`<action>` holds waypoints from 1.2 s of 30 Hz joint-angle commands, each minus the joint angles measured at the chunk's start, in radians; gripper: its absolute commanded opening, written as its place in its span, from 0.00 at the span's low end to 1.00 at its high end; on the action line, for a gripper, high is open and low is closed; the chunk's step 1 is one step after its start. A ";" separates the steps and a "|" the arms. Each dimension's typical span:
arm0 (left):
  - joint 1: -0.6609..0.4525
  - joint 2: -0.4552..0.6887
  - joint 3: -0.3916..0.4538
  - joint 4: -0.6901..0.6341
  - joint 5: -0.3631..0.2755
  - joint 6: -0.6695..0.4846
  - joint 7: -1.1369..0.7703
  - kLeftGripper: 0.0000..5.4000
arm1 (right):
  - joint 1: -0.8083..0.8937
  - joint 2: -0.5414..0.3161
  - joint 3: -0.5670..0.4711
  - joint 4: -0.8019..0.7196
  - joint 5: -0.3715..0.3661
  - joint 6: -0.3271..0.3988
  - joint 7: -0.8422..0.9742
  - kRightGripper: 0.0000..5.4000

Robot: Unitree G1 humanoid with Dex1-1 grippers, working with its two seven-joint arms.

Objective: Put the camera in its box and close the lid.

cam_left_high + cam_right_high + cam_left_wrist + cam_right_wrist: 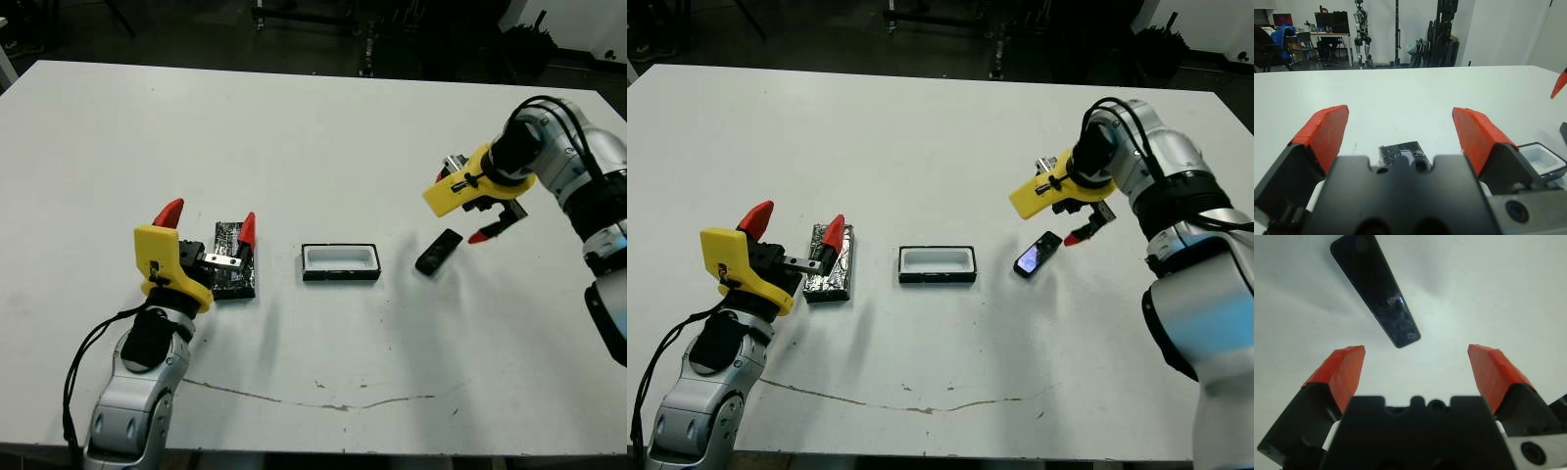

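Note:
The camera, a slim black bar, lies slanted on the white table to the right of the box. That box is a shallow black tray with a white lining and stands uncovered mid-table. Further left lies the lid, flat, glossy black and speckled. My left gripper hovers open just above and before the lid, holding nothing. The lid shows between its fingers in the left wrist view. My right gripper is open and points down at the table beside the camera, apart from it.
A thin cracked line runs across the table near its front edge. Beyond the far edge the floor is dark, with stands and equipment. The table's right edge is close behind my right arm.

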 commanded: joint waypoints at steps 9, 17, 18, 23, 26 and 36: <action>0.012 0.000 -0.001 -0.007 0.010 0.011 0.005 1.00 | 0.035 0.015 0.012 0.011 -0.014 0.025 -0.014 1.00; 0.011 0.001 -0.001 -0.007 0.009 0.014 0.003 1.00 | 0.048 0.018 -0.003 0.019 0.002 0.019 -0.037 1.00; 0.011 -0.002 0.002 -0.009 0.001 0.017 0.002 1.00 | 0.049 0.017 -0.001 0.017 0.001 0.013 -0.042 1.00; 0.010 0.001 0.000 -0.009 0.007 0.016 0.005 1.00 | 0.055 0.025 0.004 0.021 -0.001 0.018 -0.050 1.00; 0.009 0.001 0.001 -0.011 0.009 0.018 0.004 1.00 | 0.066 0.016 0.010 -0.010 -0.010 -0.002 -0.068 1.00; 0.009 0.002 0.002 -0.011 0.013 0.020 0.004 1.00 | 0.070 0.040 0.034 0.016 -0.049 0.017 -0.093 0.99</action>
